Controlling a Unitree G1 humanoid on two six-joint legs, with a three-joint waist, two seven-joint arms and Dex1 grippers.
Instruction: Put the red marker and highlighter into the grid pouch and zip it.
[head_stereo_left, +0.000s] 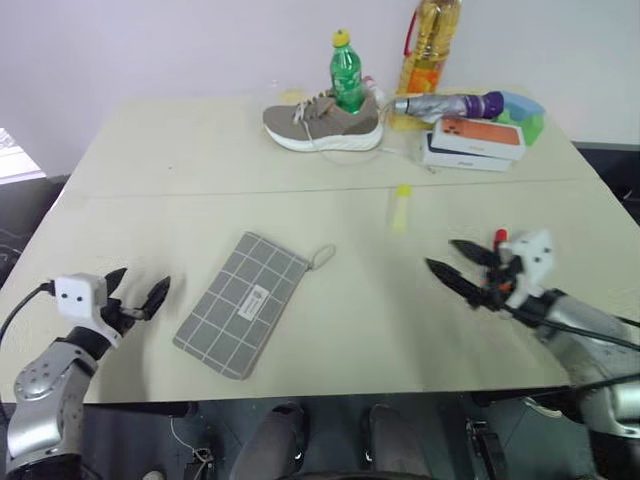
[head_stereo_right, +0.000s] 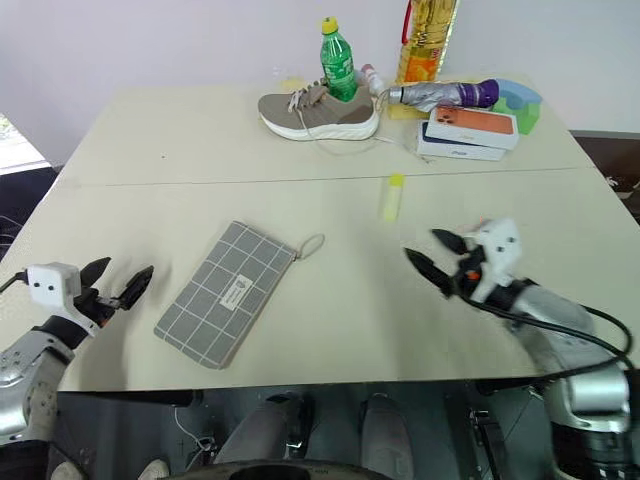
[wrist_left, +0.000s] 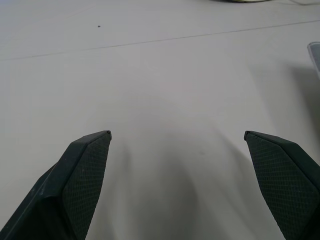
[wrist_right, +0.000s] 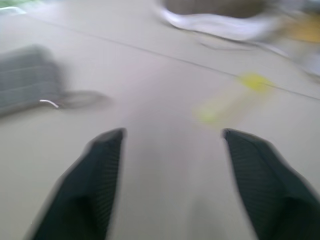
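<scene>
The grey grid pouch (head_stereo_left: 243, 303) lies flat on the pale bench (head_stereo_left: 330, 330), slanted, toward the robot's left of the middle, with its small white label facing up and its light cord loop (head_stereo_left: 322, 257) at the far corner. The highlighter (head_stereo_left: 401, 206) lies alone on the bench beyond the pouch and toward the right, its brighter yellow cap at the far end. Pouch and highlighter are well apart.

The left gripper (head_stereo_left: 140, 293) hovers near the front left edge of the bench, just beside the pouch but not touching it; its jaws stand wide apart with nothing between them. The right gripper (head_stereo_left: 455, 265) is over the front right part of the bench, pointing toward the middle, its jaws apart and empty. A small bit of red (head_stereo_left: 501, 237) shows just behind the right gripper's body; it is the red marker.

Along the far edge of the bench stand a beige shoe (head_stereo_left: 322, 124), a green bottle (head_stereo_left: 346, 73), a tall bottle of yellow oil (head_stereo_left: 431, 40), a folded umbrella (head_stereo_left: 440, 104) and a stack of flat boxes (head_stereo_left: 473, 143).
</scene>
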